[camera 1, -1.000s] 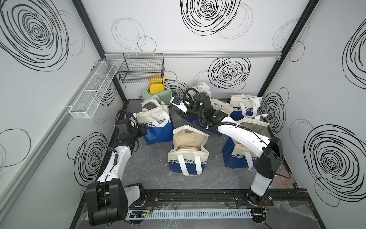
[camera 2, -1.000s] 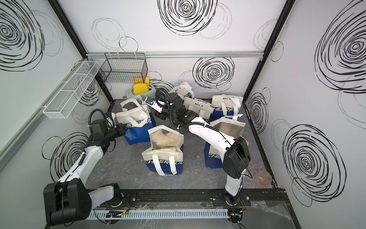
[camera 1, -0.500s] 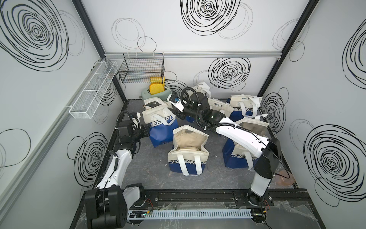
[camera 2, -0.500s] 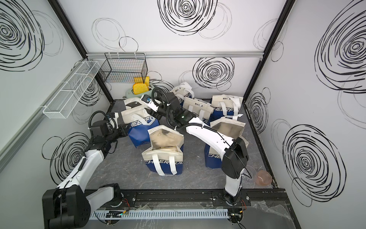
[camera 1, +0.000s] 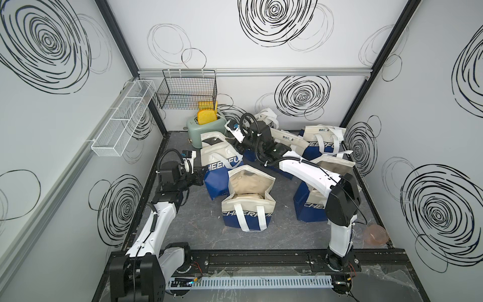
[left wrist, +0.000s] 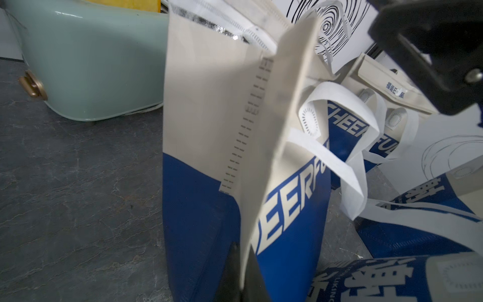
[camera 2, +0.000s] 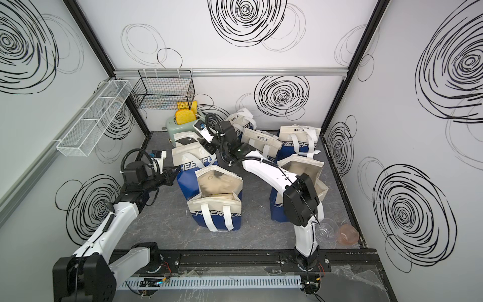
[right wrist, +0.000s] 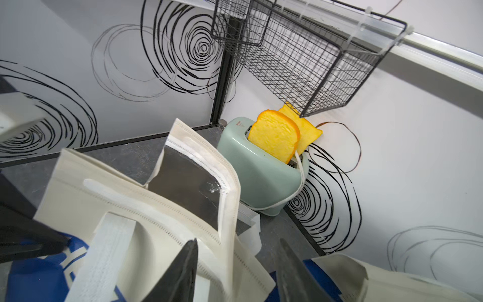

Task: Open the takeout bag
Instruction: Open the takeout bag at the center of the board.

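The takeout bag (camera 1: 222, 163), cream above and blue below with white handles, stands tilted at the back left beside the toaster; both top views show it (camera 2: 193, 159). Its mouth gapes and silver lining (right wrist: 183, 177) shows inside. My left gripper (camera 1: 202, 174) is shut on the bag's near side seam, a cream edge (left wrist: 261, 183) pinched between its tips (left wrist: 241, 282). From the back, my right gripper (camera 1: 236, 146) stands open at the far rim. In the right wrist view the rim's corner (right wrist: 230, 235) sits between the spread fingers (right wrist: 238, 241).
A mint toaster (camera 1: 206, 125) with yellow toast stands right behind the bag. An opened bag (camera 1: 248, 198) stands in the middle, and more bags crowd the back right and right (camera 1: 324, 141). Wire baskets (camera 1: 188, 91) hang on the walls. Cups (camera 2: 346, 234) lie front right.
The bag has tipped and turned so its lettering faces up, and its mouth has spread. My right gripper has stayed near the far rim. The left gripper has kept its hold.
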`<state>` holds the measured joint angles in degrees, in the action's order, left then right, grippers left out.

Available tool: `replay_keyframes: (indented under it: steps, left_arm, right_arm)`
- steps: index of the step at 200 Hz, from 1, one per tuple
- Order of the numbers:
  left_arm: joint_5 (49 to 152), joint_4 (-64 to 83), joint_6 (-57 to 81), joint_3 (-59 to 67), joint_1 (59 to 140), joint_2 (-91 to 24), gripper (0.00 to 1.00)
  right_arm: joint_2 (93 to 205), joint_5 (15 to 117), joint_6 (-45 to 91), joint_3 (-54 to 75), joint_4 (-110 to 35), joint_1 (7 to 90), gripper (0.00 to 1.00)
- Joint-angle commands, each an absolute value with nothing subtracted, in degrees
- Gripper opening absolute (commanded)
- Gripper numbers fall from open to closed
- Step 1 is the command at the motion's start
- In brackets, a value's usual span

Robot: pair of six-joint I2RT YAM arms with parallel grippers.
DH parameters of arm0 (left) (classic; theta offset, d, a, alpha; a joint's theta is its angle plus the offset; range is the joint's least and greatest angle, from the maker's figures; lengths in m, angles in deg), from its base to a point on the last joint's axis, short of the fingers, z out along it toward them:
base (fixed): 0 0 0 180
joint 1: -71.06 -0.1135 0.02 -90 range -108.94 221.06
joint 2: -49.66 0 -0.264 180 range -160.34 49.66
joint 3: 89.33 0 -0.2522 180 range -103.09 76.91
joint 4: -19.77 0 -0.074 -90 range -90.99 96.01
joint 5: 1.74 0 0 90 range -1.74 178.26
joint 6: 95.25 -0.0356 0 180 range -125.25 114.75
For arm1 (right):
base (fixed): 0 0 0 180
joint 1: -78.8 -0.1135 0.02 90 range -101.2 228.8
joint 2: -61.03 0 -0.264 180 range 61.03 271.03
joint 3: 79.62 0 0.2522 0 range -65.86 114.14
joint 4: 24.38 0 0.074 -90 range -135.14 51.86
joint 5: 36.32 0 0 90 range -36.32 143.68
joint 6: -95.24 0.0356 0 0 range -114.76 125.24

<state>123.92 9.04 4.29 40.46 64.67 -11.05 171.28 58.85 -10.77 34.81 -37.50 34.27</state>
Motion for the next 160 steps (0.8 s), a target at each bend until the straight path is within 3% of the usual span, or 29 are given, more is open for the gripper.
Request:
replay_keyframes:
  steps: [1, 60, 160]
  left_arm:
    - [127.7, 15.3, 2.0, 40.4, 64.2, -9.9, 0.00]
    - [139.8, 29.1, 2.8, 43.8, 60.7, -10.0, 0.00]
    - [139.8, 36.1, 3.0, 47.4, 60.3, -9.6, 0.00]
  right_arm:
    - [170.6, 57.6, -9.3, 37.7, -36.1, 34.2, 0.50]
    - [169.1, 57.7, -3.1, 42.3, -39.4, 35.4, 0.50]
    - [163.4, 61.9, -3.0, 42.6, -57.8, 35.1, 0.50]
